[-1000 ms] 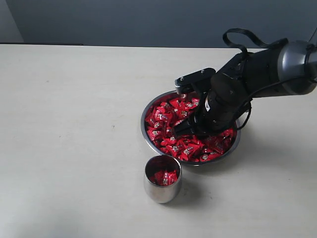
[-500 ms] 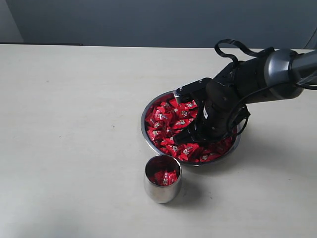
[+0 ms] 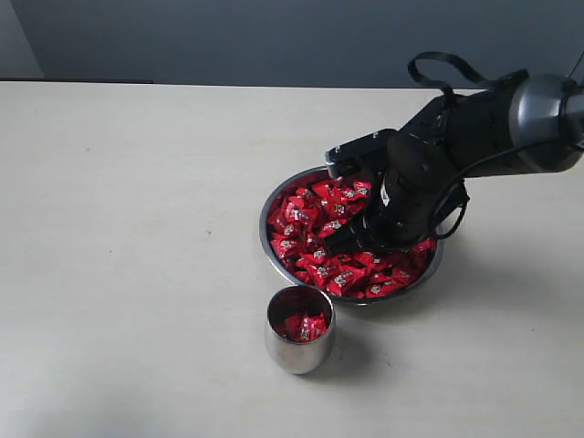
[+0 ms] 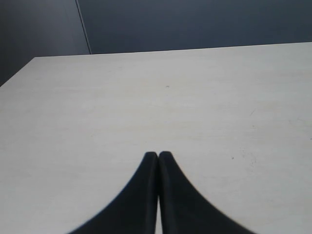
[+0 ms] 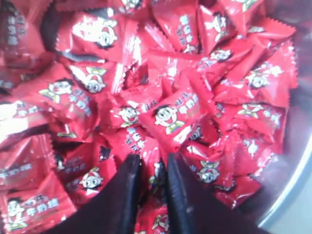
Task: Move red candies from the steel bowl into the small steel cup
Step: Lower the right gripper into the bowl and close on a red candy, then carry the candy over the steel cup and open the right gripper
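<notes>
The steel bowl (image 3: 264,226) sits right of the table's middle, heaped with red candies (image 3: 306,219). My right gripper (image 3: 351,243) reaches down into that heap. In the right wrist view its two black fingers (image 5: 130,195) are closed to a narrow gap, and the right gripper (image 5: 152,161) is shut on a red candy (image 5: 157,176) among the pile (image 5: 170,114). The bowl's wall (image 5: 292,185) shows at one edge. The small steel cup (image 3: 297,351) stands upright just in front of the bowl, with a few red candies (image 3: 303,326) inside. My left gripper (image 4: 158,155) is shut, empty, over bare table.
The pale table (image 3: 137,228) stretches to the left of the bowl and cup. A dark wall (image 3: 228,36) runs behind the far edge. The right arm's black body (image 3: 456,146) and cable loop hang over the bowl's right half.
The right arm dipped deeper into the bowl half a second ago and has since risen a little, back toward the right. The bowl, the cup and the left gripper have not moved.
</notes>
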`<state>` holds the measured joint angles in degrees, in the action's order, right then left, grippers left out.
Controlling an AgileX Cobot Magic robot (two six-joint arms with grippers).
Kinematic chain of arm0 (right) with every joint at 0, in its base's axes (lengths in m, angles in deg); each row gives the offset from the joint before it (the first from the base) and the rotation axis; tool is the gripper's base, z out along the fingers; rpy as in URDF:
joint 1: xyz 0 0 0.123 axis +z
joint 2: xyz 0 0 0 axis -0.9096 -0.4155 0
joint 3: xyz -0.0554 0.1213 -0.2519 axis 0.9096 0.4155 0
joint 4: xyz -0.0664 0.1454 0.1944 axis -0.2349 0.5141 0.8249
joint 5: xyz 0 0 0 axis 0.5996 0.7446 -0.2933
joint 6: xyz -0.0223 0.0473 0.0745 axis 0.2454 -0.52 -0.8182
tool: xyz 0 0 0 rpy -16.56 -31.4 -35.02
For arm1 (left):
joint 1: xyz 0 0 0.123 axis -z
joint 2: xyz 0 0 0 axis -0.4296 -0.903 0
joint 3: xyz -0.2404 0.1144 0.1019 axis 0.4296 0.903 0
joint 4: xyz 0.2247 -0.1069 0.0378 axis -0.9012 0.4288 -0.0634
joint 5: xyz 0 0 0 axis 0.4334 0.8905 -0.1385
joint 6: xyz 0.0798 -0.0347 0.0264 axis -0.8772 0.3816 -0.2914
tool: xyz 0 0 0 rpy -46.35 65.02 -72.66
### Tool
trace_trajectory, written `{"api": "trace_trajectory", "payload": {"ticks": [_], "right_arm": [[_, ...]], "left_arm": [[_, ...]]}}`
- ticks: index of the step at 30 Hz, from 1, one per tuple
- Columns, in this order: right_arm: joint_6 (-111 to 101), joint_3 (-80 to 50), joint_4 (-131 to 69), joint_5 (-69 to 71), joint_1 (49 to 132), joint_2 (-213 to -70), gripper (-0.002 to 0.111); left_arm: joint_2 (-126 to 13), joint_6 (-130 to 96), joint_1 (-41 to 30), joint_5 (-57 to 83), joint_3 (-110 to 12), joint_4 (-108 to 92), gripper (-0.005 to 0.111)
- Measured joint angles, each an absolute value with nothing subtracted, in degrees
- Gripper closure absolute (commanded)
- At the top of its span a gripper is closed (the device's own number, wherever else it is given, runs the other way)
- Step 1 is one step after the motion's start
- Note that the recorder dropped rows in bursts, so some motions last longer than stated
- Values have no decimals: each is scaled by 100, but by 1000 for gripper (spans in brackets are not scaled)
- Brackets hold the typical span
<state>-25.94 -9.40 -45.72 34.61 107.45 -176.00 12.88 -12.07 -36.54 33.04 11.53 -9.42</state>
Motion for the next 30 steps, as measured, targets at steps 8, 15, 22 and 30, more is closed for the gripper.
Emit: {"api": "trace_trajectory", "payload": {"ticks": [8, 15, 22, 30], "right_arm": [[-2594, -1345, -4576, 3773, 10745, -17149, 109], [-2578, -1400, -4296, 3991, 10745, -16830, 109], [-2464, -1284, -4003, 3757, 11066, -16257, 109], [-2475, -878, -3945, 3576, 11591, -15522, 109]], "left_arm": [[1288, -1207, -3654, 3304, 1153, -942, 106], [1288, -1207, -3654, 3304, 1153, -942, 106], [1288, -1207, -3654, 3304, 1153, -942, 106], [1288, -1207, -3654, 3304, 1153, -942, 106]]}}
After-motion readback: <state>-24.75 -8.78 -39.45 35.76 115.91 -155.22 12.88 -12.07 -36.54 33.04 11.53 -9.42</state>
